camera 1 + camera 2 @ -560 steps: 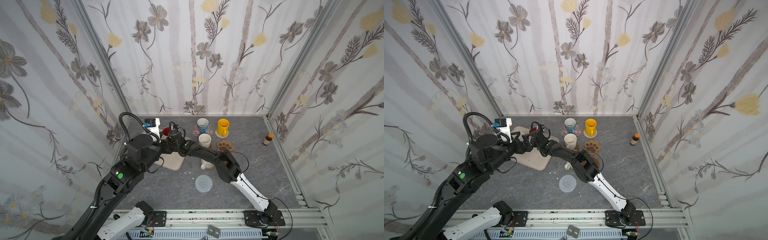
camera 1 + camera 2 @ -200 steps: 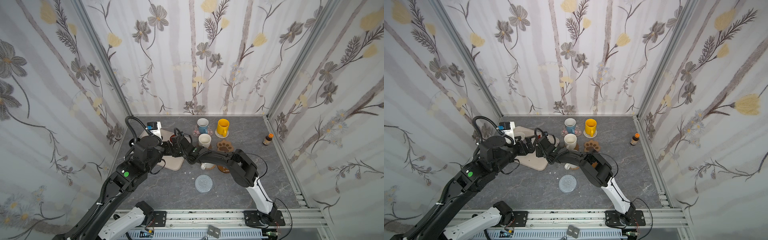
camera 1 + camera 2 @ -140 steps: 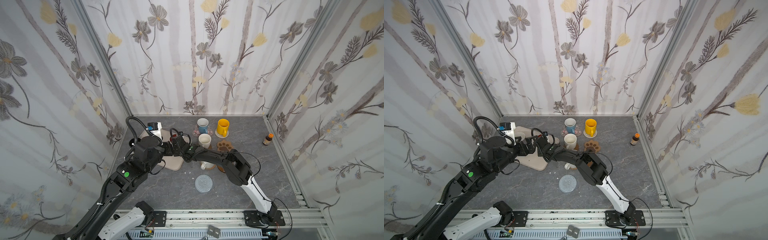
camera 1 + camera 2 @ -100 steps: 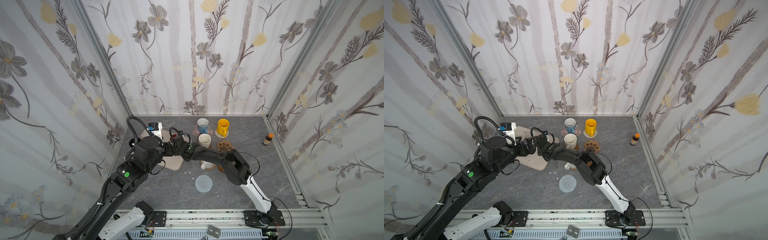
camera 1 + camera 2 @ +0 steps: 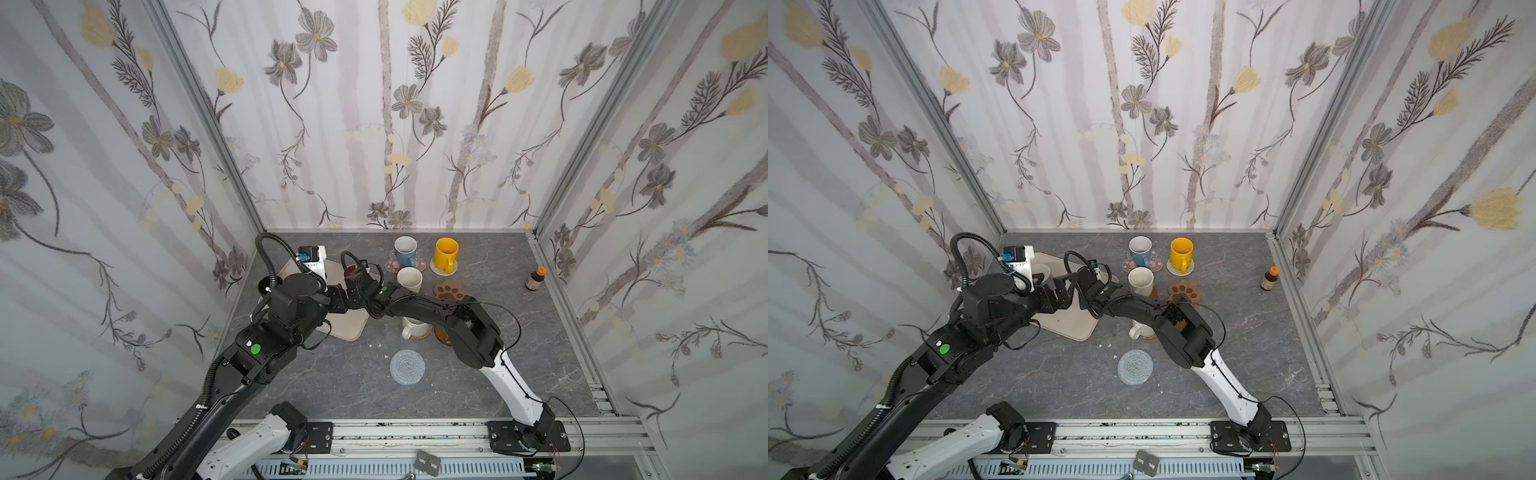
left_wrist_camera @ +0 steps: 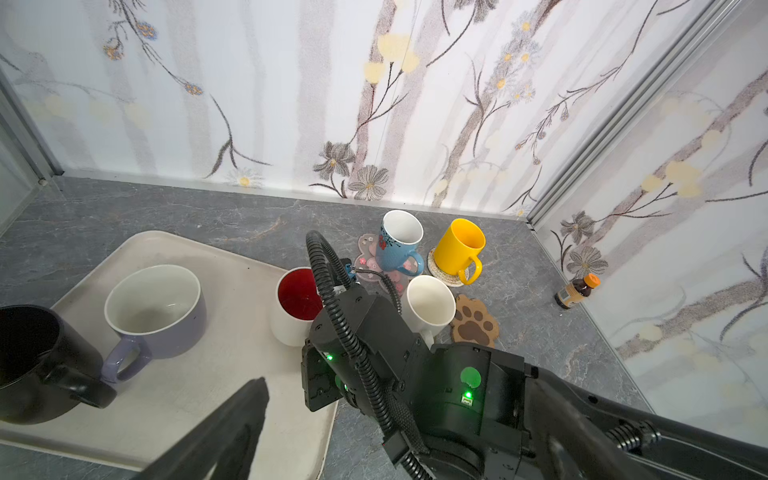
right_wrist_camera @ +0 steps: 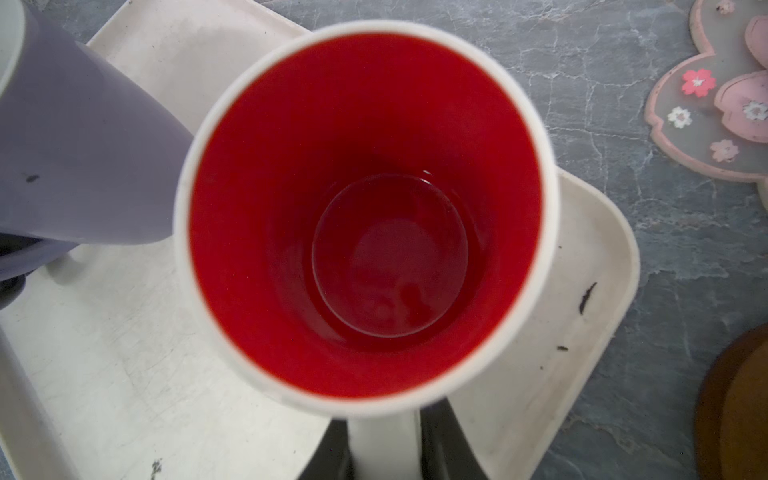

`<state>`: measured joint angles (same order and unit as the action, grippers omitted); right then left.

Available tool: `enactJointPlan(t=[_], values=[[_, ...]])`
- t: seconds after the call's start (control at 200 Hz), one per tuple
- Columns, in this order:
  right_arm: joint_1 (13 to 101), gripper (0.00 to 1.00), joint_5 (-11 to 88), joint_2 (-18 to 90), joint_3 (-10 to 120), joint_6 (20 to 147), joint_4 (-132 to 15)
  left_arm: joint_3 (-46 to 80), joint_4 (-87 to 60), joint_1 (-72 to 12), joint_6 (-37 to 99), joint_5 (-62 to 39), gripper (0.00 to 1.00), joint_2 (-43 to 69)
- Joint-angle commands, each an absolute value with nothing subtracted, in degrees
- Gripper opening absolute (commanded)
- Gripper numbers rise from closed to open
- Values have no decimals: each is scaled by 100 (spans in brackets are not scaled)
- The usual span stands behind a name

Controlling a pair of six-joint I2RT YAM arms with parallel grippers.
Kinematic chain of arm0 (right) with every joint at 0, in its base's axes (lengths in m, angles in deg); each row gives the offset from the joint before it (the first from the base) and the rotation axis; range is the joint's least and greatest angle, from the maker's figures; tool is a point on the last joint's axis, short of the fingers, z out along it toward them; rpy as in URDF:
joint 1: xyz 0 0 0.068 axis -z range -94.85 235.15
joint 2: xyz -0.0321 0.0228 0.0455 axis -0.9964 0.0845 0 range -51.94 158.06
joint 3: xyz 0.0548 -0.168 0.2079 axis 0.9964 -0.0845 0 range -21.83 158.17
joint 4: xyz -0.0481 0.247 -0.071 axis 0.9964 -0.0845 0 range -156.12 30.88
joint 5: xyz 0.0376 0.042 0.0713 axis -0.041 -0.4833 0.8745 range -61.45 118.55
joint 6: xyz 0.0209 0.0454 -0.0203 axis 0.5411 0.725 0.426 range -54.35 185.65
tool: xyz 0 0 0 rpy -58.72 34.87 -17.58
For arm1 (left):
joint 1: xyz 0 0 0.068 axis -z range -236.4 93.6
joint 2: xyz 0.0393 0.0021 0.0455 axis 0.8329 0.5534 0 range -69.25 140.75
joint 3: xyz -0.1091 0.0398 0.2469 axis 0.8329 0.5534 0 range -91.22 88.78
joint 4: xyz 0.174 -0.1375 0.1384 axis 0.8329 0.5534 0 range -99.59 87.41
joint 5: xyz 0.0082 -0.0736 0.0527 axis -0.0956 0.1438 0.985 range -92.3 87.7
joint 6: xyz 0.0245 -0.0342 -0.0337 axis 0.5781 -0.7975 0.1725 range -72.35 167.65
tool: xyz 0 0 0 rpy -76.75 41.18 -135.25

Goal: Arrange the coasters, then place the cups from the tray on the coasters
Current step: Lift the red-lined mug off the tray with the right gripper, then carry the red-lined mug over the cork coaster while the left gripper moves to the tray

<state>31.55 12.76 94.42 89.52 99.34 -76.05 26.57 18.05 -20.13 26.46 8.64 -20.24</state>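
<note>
On the cream tray (image 5: 353,330) stands the white cup with a red inside (image 7: 365,216). My right gripper (image 7: 384,451) is shut on its handle, a black finger on each side. A lavender cup (image 6: 156,311) and a black cup (image 6: 37,361) share the tray. My left gripper (image 5: 337,300) hangs wide open over the tray's near part, close beside the right wrist, both fingers (image 6: 232,424) showing. The light blue cup (image 5: 405,249) is on the pink blossom coaster (image 5: 390,266), the yellow cup (image 5: 445,253) on a woven coaster. The paw coaster (image 5: 449,289) and grey woven coaster (image 5: 407,366) are bare.
A white cup (image 5: 409,279) stands between the tray and the paw coaster. Another white cup (image 5: 413,328) sits under my right forearm, a brown disc (image 5: 441,337) beside it. A small brown bottle (image 5: 534,279) stands by the right wall. The walls close in on three sides.
My right gripper's jaws have closed onto the handle of the red-inside cup. The right elbow has shifted slightly left. My left arm has barely moved.
</note>
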Motion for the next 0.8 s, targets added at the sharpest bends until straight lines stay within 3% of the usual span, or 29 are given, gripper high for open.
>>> enactJointPlan(t=[0.0, 0.075, 0.365, 0.794], values=[[3162, 12, 1360, 9444, 9046, 9716, -7551, 2650, 1661, -2018, 2665, 943, 100, -2026], [3150, 6, 1348, 9423, 9067, 9552, -7572, 2647, 1661, -2015, 2686, 956, 100, -2024], [3136, 0, 1476, 9149, 9013, 9056, -7481, 2505, 1678, -2049, 2708, 1154, 100, -2186], [3102, 0, 1765, 7780, 7874, 8485, -6791, 2348, 1801, -2129, 2702, 1360, 100, -2153]])
